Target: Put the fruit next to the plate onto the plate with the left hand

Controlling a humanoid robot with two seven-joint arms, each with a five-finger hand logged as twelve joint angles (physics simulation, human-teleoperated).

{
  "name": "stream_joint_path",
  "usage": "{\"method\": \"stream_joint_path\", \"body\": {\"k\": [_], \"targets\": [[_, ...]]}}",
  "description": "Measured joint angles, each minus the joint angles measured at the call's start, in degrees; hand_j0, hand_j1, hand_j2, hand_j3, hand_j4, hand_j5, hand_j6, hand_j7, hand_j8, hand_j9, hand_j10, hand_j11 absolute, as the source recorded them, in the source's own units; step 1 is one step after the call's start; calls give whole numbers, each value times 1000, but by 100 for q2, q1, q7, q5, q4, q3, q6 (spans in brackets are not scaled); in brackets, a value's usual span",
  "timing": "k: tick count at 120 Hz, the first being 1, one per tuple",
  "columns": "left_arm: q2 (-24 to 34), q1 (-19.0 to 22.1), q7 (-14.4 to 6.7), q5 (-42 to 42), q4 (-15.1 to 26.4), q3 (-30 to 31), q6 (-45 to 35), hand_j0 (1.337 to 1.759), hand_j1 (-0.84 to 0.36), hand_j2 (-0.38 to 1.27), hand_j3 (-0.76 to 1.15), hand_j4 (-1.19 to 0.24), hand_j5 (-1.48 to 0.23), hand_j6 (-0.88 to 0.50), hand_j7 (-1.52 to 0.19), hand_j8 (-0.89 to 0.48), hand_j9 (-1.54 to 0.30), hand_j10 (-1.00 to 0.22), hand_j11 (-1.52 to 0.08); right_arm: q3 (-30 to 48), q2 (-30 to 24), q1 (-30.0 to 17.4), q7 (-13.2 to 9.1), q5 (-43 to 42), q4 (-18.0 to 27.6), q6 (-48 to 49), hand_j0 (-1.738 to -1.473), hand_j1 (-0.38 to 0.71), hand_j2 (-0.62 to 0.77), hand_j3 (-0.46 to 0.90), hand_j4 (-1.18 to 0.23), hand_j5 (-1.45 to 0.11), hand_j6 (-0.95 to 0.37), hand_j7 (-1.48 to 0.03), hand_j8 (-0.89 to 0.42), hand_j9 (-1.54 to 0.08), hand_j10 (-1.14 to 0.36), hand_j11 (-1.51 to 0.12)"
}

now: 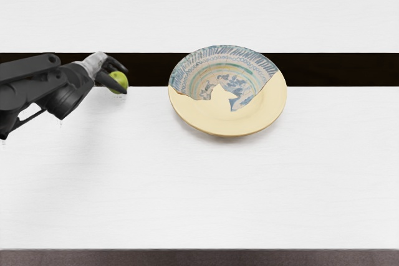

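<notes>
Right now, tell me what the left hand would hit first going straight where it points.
Probably the round cream plate with blue pattern: the left hand, holding a small green fruit, points right at it; height unclear.

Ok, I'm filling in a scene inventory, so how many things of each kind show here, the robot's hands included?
green fruit, gripped in the hand: 1
plate, yellow with a blue pattern: 1
left hand, the only hand in view: 1
Total: 3

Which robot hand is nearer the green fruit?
Left. The left robot hand is curled around the green fruit, to the left of the plate; the right robot hand is out of view.
</notes>
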State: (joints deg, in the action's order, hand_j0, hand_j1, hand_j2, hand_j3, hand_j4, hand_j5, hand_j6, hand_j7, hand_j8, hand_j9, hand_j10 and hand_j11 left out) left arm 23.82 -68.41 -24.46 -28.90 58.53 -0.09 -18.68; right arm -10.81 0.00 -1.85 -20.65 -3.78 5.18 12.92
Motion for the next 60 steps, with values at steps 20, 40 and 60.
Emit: {"method": "stream_joint_path", "body": {"k": [20, 40, 60], "targets": [[-164, -461, 1, 2, 1, -16, -2, 1656, -314, 243, 0, -602, -813, -473, -802, -444, -801, -607, -812, 0, 0, 0, 0, 0, 1, 0, -1658, -349, 0, 0, 0, 0, 0, 0, 0, 0, 0, 0], [-624, -790, 1, 5, -26, -22, -6, 1657, -325, 268, 0, -602, -818, -471, -803, -439, -802, -611, -805, 0, 0, 0, 0, 0, 1, 0, -1658, -349, 0, 0, 0, 0, 0, 0, 0, 0, 0, 0], [-1284, -796, 1, 23, -265, -25, -4, 1658, -334, 314, 0, -593, -830, -472, -807, -439, -795, -600, -798, 0, 0, 0, 0, 0, 1, 0, -1658, -349, 0, 0, 0, 0, 0, 0, 0, 0, 0, 0]]}}
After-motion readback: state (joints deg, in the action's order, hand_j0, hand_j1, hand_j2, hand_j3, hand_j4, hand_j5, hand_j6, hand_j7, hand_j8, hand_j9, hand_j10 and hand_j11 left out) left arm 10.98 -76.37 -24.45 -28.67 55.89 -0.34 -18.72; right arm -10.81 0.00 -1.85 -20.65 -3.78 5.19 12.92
